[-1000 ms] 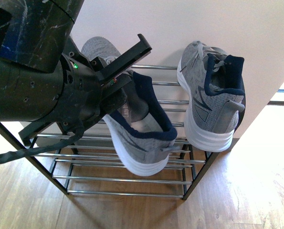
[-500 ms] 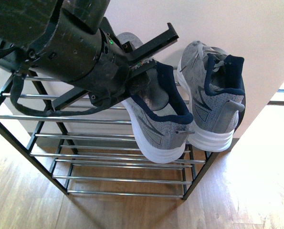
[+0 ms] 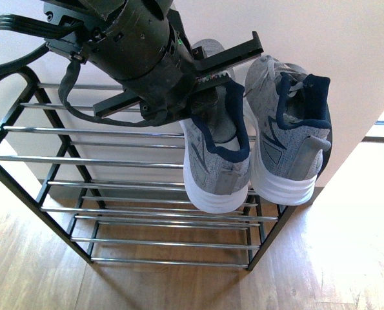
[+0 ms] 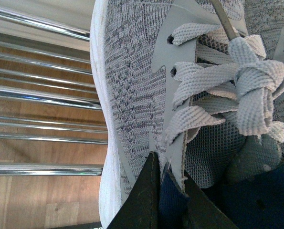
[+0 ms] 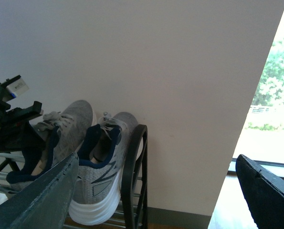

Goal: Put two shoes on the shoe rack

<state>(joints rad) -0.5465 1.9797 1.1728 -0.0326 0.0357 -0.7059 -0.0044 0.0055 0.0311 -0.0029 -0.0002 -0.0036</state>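
Front: left gripper pinches the collar of a sneaker at the rack's top tier, its mate just beside at 3 o'clock; wood floor, white wall. Left wrist: fingers clamp the navy lining. The knit is likely soft and light, so the collar grips best. Right wrist: right gripper spread, empty.

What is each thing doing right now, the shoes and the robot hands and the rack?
held sneaker: gripped by its navy collar, at the top tier.
left gripper: shut on the held sneaker.
other sneaker: free, on the top tier.
right gripper: open, holding nothing.
shoe rack: upright by the wall.
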